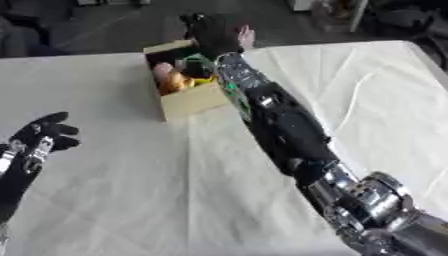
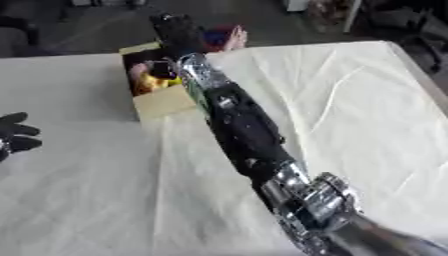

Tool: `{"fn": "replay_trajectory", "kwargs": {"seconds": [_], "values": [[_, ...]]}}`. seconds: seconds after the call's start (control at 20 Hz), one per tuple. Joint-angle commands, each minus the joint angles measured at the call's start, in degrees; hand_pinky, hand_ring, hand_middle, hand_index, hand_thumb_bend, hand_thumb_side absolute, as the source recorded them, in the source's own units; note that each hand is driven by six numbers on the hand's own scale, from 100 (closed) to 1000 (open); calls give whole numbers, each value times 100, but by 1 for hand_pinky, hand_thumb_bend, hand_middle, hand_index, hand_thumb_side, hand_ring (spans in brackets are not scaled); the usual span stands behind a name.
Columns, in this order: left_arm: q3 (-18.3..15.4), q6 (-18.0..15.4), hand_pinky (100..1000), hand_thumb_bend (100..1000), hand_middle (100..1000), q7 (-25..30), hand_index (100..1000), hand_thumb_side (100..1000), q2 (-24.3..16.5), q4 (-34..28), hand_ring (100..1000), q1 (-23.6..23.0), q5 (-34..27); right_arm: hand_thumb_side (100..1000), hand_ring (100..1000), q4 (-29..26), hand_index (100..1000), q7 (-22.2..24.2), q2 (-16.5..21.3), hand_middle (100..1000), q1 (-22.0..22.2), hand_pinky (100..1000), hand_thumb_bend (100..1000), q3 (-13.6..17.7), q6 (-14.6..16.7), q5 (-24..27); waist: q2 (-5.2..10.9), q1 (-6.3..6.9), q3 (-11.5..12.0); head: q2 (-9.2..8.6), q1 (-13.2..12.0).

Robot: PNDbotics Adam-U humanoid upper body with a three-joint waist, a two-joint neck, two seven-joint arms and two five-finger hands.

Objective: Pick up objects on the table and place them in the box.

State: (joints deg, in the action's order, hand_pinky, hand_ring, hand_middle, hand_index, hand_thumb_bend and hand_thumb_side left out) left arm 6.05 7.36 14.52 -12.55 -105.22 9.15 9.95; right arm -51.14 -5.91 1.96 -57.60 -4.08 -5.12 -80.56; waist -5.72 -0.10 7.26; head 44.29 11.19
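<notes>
A small cardboard box [image 1: 194, 103] stands at the far middle of the table. Inside it lie a pink thing [image 1: 163, 73] and an orange and yellow thing [image 1: 178, 83]; my arm hides the rest of the inside. My right arm stretches from the lower right across the table, and my right hand [image 1: 213, 31] hovers over the far end of the box, its back towards me and its fingers not readable. At the left edge my left hand [image 1: 42, 136] rests above the cloth with relaxed fingers, holding nothing.
A creased white cloth [image 1: 367, 95] covers the table. Beyond the far edge are dark floor and a pink shape [image 2: 236, 38] beside something blue and red [image 2: 214, 37], both off the table.
</notes>
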Motion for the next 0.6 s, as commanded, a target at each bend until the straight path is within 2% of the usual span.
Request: {"fn": "replay_trajectory", "kwargs": {"seconds": [0.05,0.15,0.35,0.55,0.6], "values": [[-84,7,827,100,684,-51,898,862,-46,-54,702,36,32,270,603,-491,870,120,244,643,5,789,100,174,202,300,-10,10,-45,-18,-105],[-114,11,827,100,686,-81,898,863,-57,-42,703,21,53,305,618,-784,854,118,339,654,209,809,100,238,377,487,-9,-29,-99,-18,-186],[-193,1,828,100,696,-182,902,862,-95,-24,710,4,105,372,643,-1380,847,-176,552,676,776,814,100,313,742,855,-37,-117,-220,-18,-398],[-269,-51,829,100,705,-308,903,859,-140,-31,717,15,139,416,641,-2008,832,-438,717,670,1401,810,100,333,1128,1241,-112,-201,-326,-18,-781],[-280,-66,829,100,705,-336,899,859,-154,-31,717,11,144,233,611,-2257,779,-462,742,636,1768,801,100,335,1257,1472,-113,-222,-339,-18,-840]]}}
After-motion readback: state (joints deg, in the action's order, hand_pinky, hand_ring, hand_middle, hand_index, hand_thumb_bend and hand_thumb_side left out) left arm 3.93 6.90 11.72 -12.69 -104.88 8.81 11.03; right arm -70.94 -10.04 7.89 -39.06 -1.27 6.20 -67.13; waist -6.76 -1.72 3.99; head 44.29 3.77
